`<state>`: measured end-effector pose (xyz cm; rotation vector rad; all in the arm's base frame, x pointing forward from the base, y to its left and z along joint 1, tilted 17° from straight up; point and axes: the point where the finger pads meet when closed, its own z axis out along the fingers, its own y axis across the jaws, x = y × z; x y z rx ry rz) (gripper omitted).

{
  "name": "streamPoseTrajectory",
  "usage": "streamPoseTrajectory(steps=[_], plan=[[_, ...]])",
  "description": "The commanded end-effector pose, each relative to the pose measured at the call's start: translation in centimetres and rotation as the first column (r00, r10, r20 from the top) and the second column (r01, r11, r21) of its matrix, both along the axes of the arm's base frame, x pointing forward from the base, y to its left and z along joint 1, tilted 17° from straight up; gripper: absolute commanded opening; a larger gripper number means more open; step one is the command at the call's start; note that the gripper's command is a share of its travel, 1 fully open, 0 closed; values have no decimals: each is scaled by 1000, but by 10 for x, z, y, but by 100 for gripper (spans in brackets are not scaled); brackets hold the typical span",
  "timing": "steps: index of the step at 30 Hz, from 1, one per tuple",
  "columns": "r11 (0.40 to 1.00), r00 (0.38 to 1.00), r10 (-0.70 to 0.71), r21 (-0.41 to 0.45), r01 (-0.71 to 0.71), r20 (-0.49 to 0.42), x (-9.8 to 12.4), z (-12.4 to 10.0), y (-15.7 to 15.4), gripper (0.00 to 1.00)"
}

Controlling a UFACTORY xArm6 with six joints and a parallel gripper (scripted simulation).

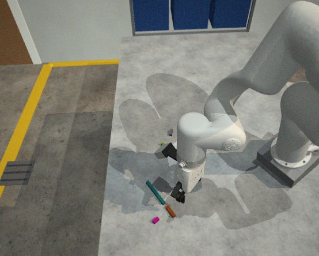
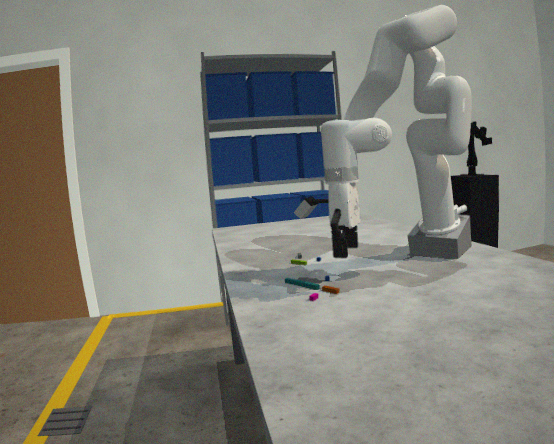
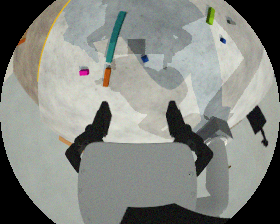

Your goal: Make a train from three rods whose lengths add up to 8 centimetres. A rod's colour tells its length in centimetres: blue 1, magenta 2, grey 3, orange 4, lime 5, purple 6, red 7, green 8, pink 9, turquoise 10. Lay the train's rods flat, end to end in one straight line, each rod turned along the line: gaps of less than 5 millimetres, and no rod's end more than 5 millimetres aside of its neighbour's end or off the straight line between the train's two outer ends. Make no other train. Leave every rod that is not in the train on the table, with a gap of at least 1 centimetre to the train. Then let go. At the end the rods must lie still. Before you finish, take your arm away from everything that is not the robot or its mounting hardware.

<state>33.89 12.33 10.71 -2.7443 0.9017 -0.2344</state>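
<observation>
1. Nearest in the exterior view, the magenta rod (image 1: 155,220) (image 2: 313,297) (image 3: 84,72) lies flat on the desk (image 1: 268,228) (image 2: 400,350) (image 3: 65,102), apart from its neighbours.
2. Just behind it lies the orange rod (image 1: 170,211) (image 2: 330,289) (image 3: 107,77), also flat.
3. The turquoise rod (image 1: 155,192) (image 2: 302,284) (image 3: 116,36) lies nearly in line with the orange one, their ends close together (the longest rod of the lot).
4. A blue rod (image 2: 327,278) (image 3: 145,59) sits a little beyond that pair; the top view hides it.
5. Above the desk hang the jaws (image 1: 190,190) (image 2: 346,251), spread fully open and pointing down, with nothing gripped.
6. Farther back, the lime rod (image 1: 162,143) (image 2: 299,262) (image 3: 211,16) lies flat; from above, the wrist hardware covers part of it.
7. Near the lime rod are a second blue rod (image 2: 318,259) (image 3: 223,40) and the grey rod (image 1: 170,132) (image 2: 299,255) (image 3: 230,21), each separate.
8. Beyond the rods, the xArm stands on a grey mounting block (image 1: 276,171) (image 2: 432,247) at the right in the exterior view.
9. Behind the desk, a shelf rack (image 1: 190,33) (image 2: 205,150) carries blue bins (image 1: 190,14) (image 2: 270,95), and a small black arm (image 2: 471,157) stands on a black cabinet (image 2: 484,210).
</observation>
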Motion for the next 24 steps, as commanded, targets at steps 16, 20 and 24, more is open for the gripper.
streamPoseTrajectory(steps=[16, 20, 24], plan=[[994, 994, -106, 17, 106, -10, 6, -3, -11, 100], [994, 994, -106, 17, 106, -10, 6, -3, -11, 100], [994, 994, -106, 17, 106, -10, 6, -3, -11, 100]])
